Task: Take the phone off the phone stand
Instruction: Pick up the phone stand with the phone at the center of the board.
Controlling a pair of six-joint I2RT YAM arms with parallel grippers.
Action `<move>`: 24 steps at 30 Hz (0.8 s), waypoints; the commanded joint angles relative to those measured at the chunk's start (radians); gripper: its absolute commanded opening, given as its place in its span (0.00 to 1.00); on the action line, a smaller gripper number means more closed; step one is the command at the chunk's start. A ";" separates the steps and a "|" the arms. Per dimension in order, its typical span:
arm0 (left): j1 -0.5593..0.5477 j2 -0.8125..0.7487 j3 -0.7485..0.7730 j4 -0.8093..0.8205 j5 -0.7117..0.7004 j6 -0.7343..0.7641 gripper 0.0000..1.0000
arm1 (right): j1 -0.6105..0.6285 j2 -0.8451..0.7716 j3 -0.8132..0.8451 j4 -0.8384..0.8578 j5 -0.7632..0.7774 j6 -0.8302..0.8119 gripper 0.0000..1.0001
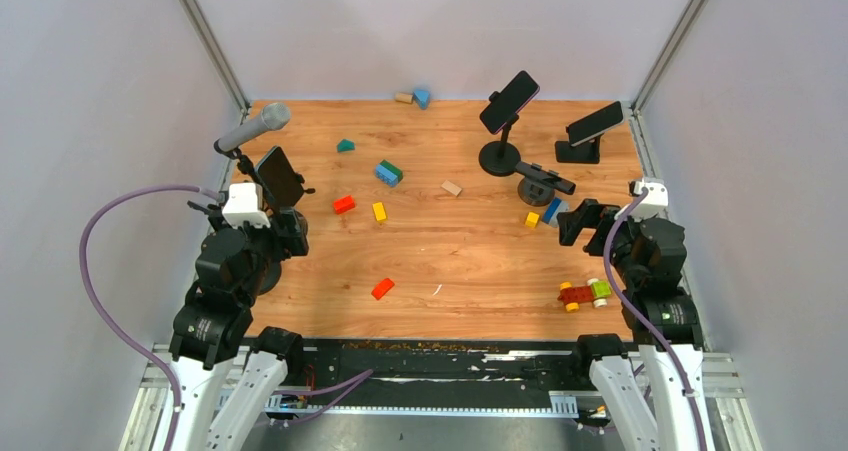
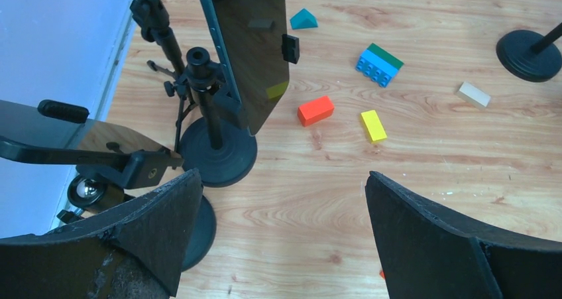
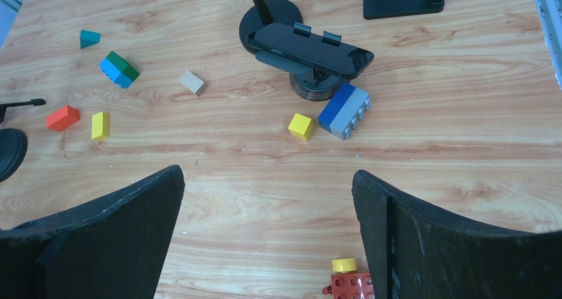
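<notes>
Short version: nothing's done yet, the whole job is still ahead.

Both arms sit at the bottom of the overhead view. The left pincer [image 2: 281,203] is spread wide with nothing between its fingers, and so is the right pincer [image 3: 268,193]. Neither is touching anything.

The awkward part is that there are five phones on stands, and I honestly can't tell which one the task means:
- The nearest phone [image 2: 252,47] is at the left of the overhead frame, clamped upright on a pole stand [image 2: 219,156], just ahead of the left pincer. A microphone [image 1: 255,128] stands right behind it.
- The flat phone [image 3: 311,50] lies nearly level in its low stand [image 3: 311,85], upper middle of the right wrist view, with a blue-grey brick [image 3: 343,110] just beside the base.
- The tilted phone [image 1: 510,101] sits up on a tall stand [image 1: 500,158], upper middle-right of the overhead frame.
- The back phone [image 1: 595,123] leans on a small cradle [image 1: 578,151] in the upper right.
- The fifth phone is clamped on a stand at the left edge of the left wrist view.

All five are still seated in their holders. Loose toy blocks are scattered over the bench [image 1: 450,261], none of them blocking the way.

My guess is each arm has one candidate close in front of it. What's left is reaching in, gripping the phone, lifting it free of the clamp and setting it down.
</notes>
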 commanded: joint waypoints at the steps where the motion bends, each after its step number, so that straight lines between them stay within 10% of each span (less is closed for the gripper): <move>1: 0.005 0.003 0.005 0.009 -0.042 -0.022 1.00 | -0.005 0.003 0.012 0.025 -0.027 0.012 1.00; 24: 0.005 0.011 0.004 0.014 -0.025 -0.028 1.00 | -0.004 0.112 0.025 0.032 -0.031 0.083 1.00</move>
